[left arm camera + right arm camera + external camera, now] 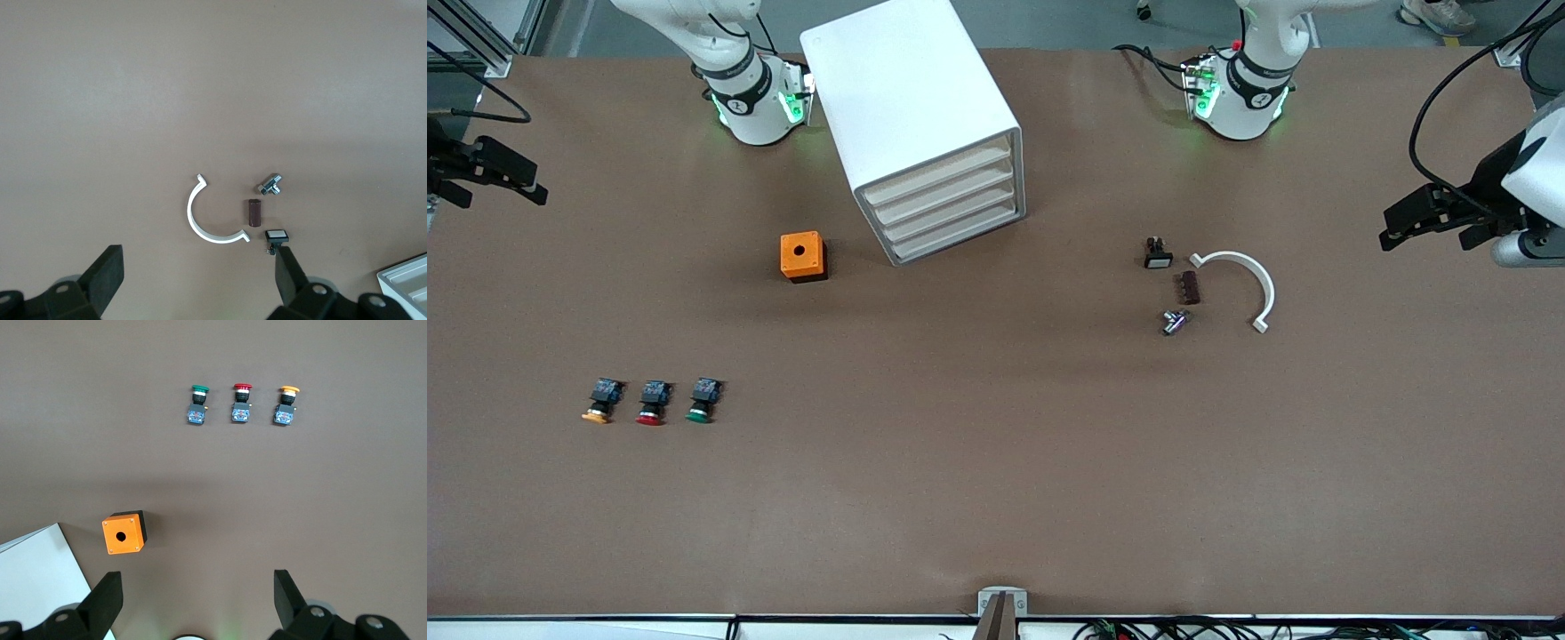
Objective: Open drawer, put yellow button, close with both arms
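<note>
Nothing started: drawer shut, both arms parked wide, button untouched.

I read this as the very start; the white cabinet point(925, 124) stands on the bench point(996, 498) between the two arm bases, and its top drawer point(938, 178) sits flush with the three below it; the left pincer point(1427, 218) hangs spread and empty at the left arm's end of the bench, the right pincer point(494, 173) spread and empty at the right arm's end; the orange box point(802, 256) lies beside the cabinet; the yellow button point(600, 402) lies well nearer the front camera, toward the right arm's end, outermost in a row with the red button point(652, 403) and green button point(704, 401); next, I judge, one pincer must reach the top drawer's front edge and draw it out squarely.
</note>
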`<state>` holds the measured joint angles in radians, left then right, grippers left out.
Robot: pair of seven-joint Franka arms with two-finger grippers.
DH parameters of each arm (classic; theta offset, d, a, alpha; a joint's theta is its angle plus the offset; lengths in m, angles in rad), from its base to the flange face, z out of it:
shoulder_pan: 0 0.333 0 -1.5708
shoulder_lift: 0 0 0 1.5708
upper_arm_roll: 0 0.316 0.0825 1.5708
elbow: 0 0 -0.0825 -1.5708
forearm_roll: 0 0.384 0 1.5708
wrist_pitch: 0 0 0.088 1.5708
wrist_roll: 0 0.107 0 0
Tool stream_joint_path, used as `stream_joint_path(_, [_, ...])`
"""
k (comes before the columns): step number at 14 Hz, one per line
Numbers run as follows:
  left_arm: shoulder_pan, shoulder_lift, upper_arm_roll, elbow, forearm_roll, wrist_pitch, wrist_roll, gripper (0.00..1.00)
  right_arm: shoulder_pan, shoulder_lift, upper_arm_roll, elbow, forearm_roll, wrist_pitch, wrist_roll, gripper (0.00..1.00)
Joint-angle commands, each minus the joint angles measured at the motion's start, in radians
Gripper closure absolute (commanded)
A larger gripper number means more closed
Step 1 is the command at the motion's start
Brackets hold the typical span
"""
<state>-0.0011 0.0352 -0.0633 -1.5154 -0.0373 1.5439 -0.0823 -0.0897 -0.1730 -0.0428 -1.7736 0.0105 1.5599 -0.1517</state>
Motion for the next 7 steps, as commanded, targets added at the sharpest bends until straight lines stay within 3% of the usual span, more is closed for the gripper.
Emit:
stream_joint_path(1, [0.006, 0.009, -0.006, 0.023, 0.013, -0.021, 0.002, 0.0, 0.004, -0.023, 0.001, -0.02, -0.003, 0.002, -0.009, 0.0])
stream_joint_path(7, [0.013, 0.009, 0.0, 0.02, 0.008, -0.03, 0.004, 0.0, 0.004, -0.023, 0.0, -0.02, -0.003, 0.002, -0.009, 0.0])
